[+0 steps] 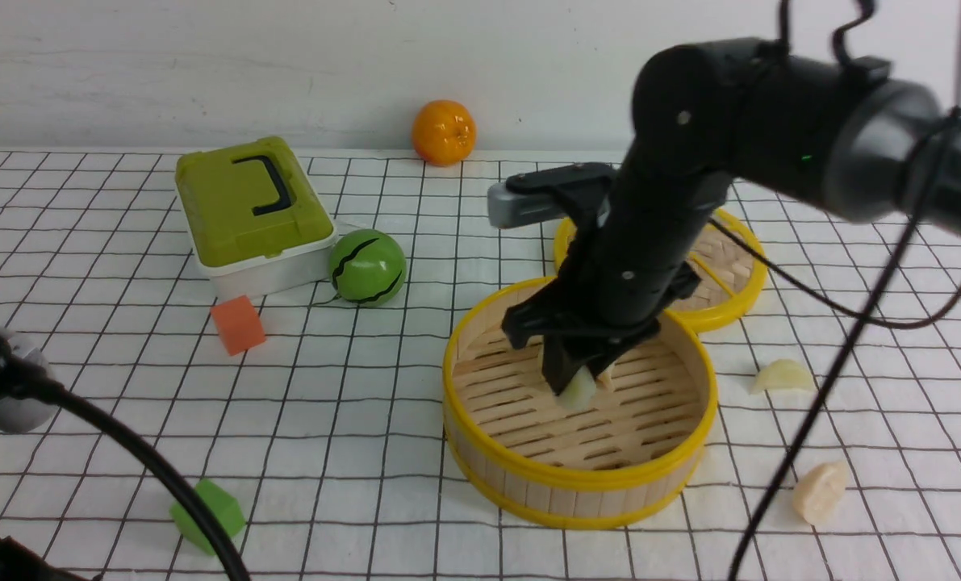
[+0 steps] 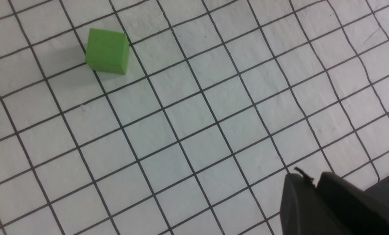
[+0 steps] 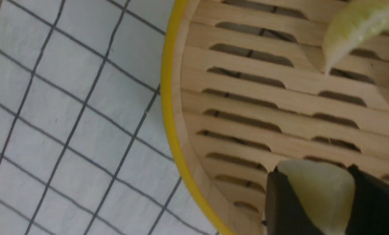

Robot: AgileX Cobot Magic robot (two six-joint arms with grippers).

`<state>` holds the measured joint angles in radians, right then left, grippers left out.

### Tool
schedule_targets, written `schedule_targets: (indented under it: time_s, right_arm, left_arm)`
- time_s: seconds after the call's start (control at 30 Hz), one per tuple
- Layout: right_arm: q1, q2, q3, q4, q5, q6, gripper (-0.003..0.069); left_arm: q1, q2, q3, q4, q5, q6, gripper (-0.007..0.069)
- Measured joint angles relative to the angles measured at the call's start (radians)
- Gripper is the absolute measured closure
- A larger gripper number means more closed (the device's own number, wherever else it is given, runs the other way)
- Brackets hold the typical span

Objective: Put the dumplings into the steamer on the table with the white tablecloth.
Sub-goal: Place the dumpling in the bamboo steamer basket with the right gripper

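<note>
Bamboo yellow-rimmed round steamer (image 1: 581,482) holds two creamy crescent dumplings (image 3: 354,29). The right gripper (image 3: 313,209) clamps another dumpling (image 1: 578,392) inside. Two more dumplings (image 1: 783,376) (image 1: 821,491) wait near the right edge of the tabletop (image 1: 415,242). The left gripper (image 2: 312,187) looks closed and empty.

orange: round glossy orange fruit (image 1: 444,131), way at the back, pretty much against the pale wall (image 1: 206,64)
box: olive-green plastic box (image 1: 246,211) with a white base and a black handle on top, back left, lid closed
ball: green ball with black wavy stripes (image 1: 366,267), watermelon style, just beside the box's right front corner
cube one: small orange cube (image 1: 238,324), in front of the box, near it but not touching
cube two: small green cube (image 1: 210,516), front left, well apart from the rest
lid: flat woven yellow-rimmed lid (image 1: 740,270) with yellow spokes, lying flat over on the right, only partly visible
</note>
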<state>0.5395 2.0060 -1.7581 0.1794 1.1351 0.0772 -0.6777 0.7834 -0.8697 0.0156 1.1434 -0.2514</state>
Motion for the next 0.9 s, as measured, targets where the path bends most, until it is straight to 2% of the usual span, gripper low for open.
schedule_targets:
  time_s: [0.2,0.43,0.67,0.77,0.9]
  right_arm:
    - [0.018,0.15,-0.082,-0.067,-0.042,0.083,0.0421]
    - [0.019,0.181,-0.088,-0.069,-0.044,0.095,0.0419]
    - [0.019,0.161,-0.13,-0.04,0.044,0.061,0.0192]
    - [0.019,0.115,-0.14,-0.046,0.078,0.013,0.0141]
    - [0.019,-0.012,-0.089,-0.095,0.083,-0.027,0.0126]
  left_arm:
    - [0.0,0.0,0.0,0.0,0.016,0.0,0.0552]
    - [0.0,0.0,0.0,0.0,0.016,0.0,0.0552]
    - [0.0,0.0,0.0,0.006,0.013,0.0,0.0546]
    - [0.0,0.0,0.0,0.007,0.012,0.001,0.0542]
    - [0.0,0.0,0.0,0.007,0.007,0.001,0.0539]
